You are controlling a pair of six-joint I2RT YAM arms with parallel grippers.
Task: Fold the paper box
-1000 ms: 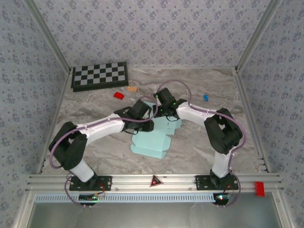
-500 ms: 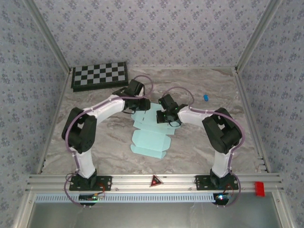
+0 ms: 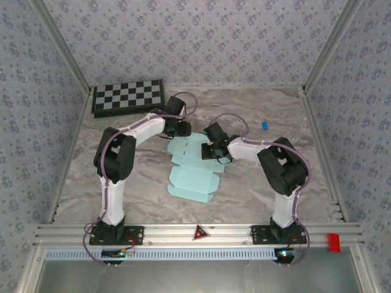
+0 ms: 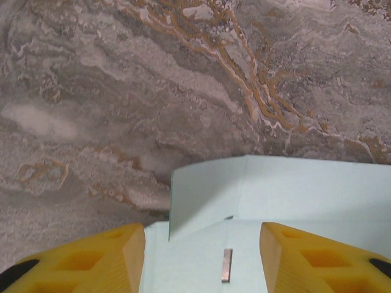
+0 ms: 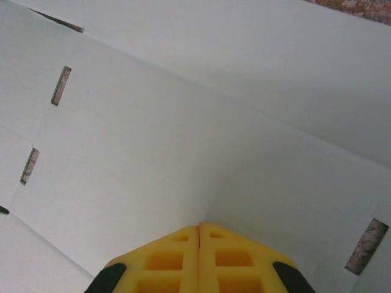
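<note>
The paper box is a flat pale cyan die-cut sheet lying in the middle of the marbled table. My left gripper hovers at the sheet's far left corner. In the left wrist view the left gripper is open, its yellow fingers standing either side of the paper box, where a small flap tilts up beside a slit. My right gripper is shut. The right wrist view has the right gripper with its tip down on the paper box.
A black-and-white checkerboard lies at the back left. A small blue piece sits on the table at the back right. A red block rests on the front rail. Patterned walls close in three sides.
My left arm has swung from over the sheet's middle out to its far left corner, and its jaws have opened. The right gripper has shifted slightly forward on the sheet and stayed shut.
</note>
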